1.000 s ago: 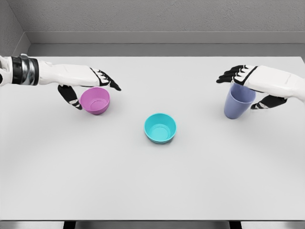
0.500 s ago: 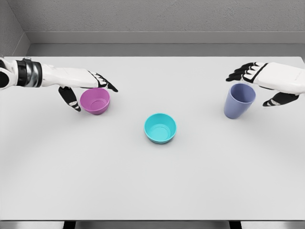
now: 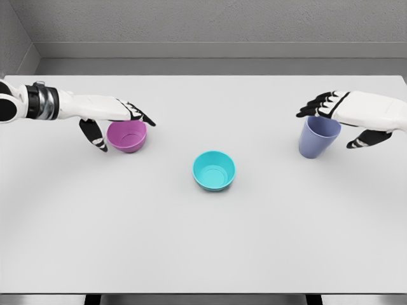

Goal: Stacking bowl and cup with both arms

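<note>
Purple bowl [image 3: 127, 136], round, seemingly glossy.

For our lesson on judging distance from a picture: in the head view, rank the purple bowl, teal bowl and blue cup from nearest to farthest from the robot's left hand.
1. Purple bowl: directly under the left hand, at the table's left.
2. Teal bowl: mid-table, to the right of that hand.
3. Blue cup: far right, beside the right hand.

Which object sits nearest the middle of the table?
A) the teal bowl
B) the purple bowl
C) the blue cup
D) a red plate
A: the teal bowl stands alone mid-table, while the purple bowl is by the left hand and the blue cup by the right hand.
</note>
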